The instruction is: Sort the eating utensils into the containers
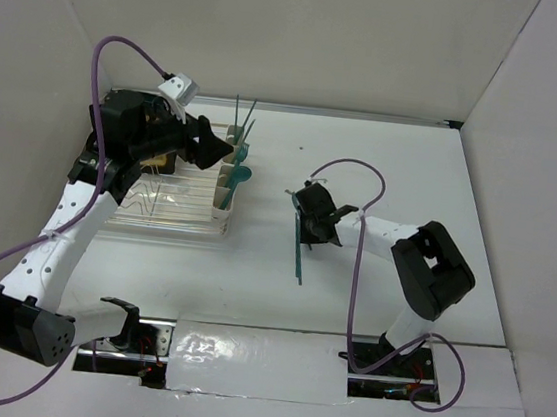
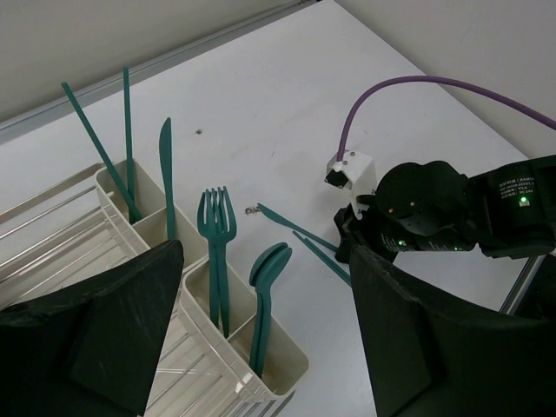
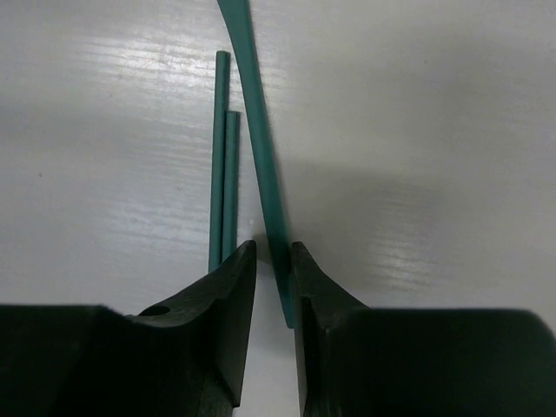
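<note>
Teal cutlery stands in the cream-white cutlery cups at the right end of the wire dish rack in the top view, with the left gripper above them; out on the white table the right gripper points down at a flat teal utensil lying well apart from the cups. From the left wrist, the left fingers stand wide apart with nothing between them, over a row of compartments: chopsticks in the farthest, a knife next, forks after that, spoons nearest. From the right wrist, the right fingers stand narrow on either side of the flat utensil's handle, which touches one finger; whether it is truly pinched I cannot tell. Two loose chopsticks lie on the table just beside it
</note>
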Tool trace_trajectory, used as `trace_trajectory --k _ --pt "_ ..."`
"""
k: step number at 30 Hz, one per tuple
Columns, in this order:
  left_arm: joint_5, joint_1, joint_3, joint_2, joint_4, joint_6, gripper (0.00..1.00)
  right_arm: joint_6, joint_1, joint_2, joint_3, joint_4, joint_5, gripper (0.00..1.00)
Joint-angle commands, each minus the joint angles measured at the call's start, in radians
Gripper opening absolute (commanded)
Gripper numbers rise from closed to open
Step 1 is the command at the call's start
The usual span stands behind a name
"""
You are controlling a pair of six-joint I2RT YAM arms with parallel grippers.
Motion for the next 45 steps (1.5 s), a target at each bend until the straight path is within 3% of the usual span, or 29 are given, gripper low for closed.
trace_trajectory --k 1,3,7,10,14,17,21,25,31,40,45 --pt "0.017 0.008 -0.004 -0.007 0.016 0.001 0.90 -0.014 0.010 0.042 0.035 0.028 0.018 0.29" --pt "0.025 0.008 -0.004 -0.007 0.018 0.001 0.90 -0.019 0.010 0.067 0.044 0.028 0.018 0.24" --pt "0.048 0.008 0.005 0.005 -0.013 -0.002 0.90 -0.026 0.012 0.105 0.053 0.028 0.018 0.00" --pt "0.092 0.003 0.033 0.002 -0.048 -0.037 0.90 -0.016 0.010 0.080 0.024 0.028 0.018 0.00" --pt "0.144 -0.021 0.053 -0.005 -0.036 -0.118 0.87 0.046 -0.004 -0.072 -0.052 0.070 0.005 0.00" --pt "0.099 -0.095 0.074 0.034 -0.012 -0.169 0.86 0.070 -0.014 -0.309 -0.133 0.157 -0.040 0.00" --pt "0.072 -0.146 0.125 0.134 -0.027 -0.203 0.83 0.043 -0.020 -0.503 -0.157 0.219 -0.095 0.00" --pt "-0.012 -0.254 0.126 0.189 0.045 -0.224 0.84 0.011 -0.019 -0.594 -0.157 0.219 -0.169 0.00" --pt "-0.118 -0.327 0.203 0.326 0.061 -0.250 0.84 0.011 -0.013 -0.701 -0.169 0.272 -0.252 0.00" --pt "-0.129 -0.371 0.269 0.429 0.101 -0.276 0.83 0.000 -0.007 -0.752 -0.169 0.266 -0.312 0.00" --pt "-0.107 -0.383 0.309 0.475 0.134 -0.295 0.73 -0.002 -0.004 -0.772 -0.169 0.275 -0.330 0.00"
